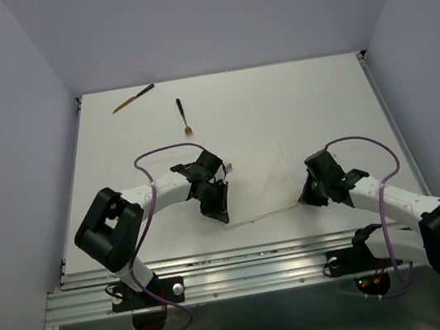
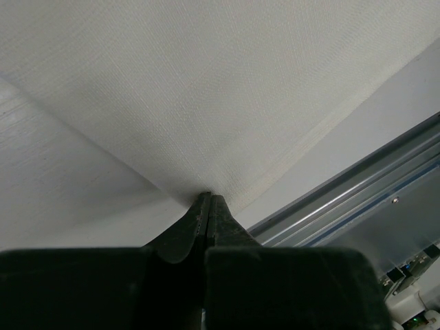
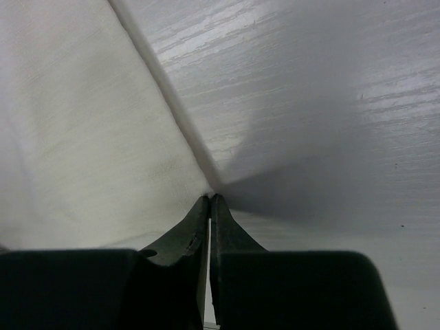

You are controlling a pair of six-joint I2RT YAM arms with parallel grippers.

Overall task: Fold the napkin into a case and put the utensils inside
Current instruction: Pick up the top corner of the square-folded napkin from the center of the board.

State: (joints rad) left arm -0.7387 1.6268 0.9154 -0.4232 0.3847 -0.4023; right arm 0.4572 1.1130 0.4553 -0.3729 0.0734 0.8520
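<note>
Left tool (image 2: 209, 199), right tool (image 3: 210, 200) — both clenched on one napkin (image 1: 256, 180) — two utensils (image 1: 133, 99) beyond.

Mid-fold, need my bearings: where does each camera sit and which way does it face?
Top external: above and behind the bases, looking down on the table; left arm and right arm flank the napkin.
Left wrist: on the left wrist, looking along the left fingers, shut on the napkin's edge; rail at right.
Right wrist: on the right wrist, looking along the right fingers, shut on the napkin's opposite side.
Shared: all three show the napkin.
</note>
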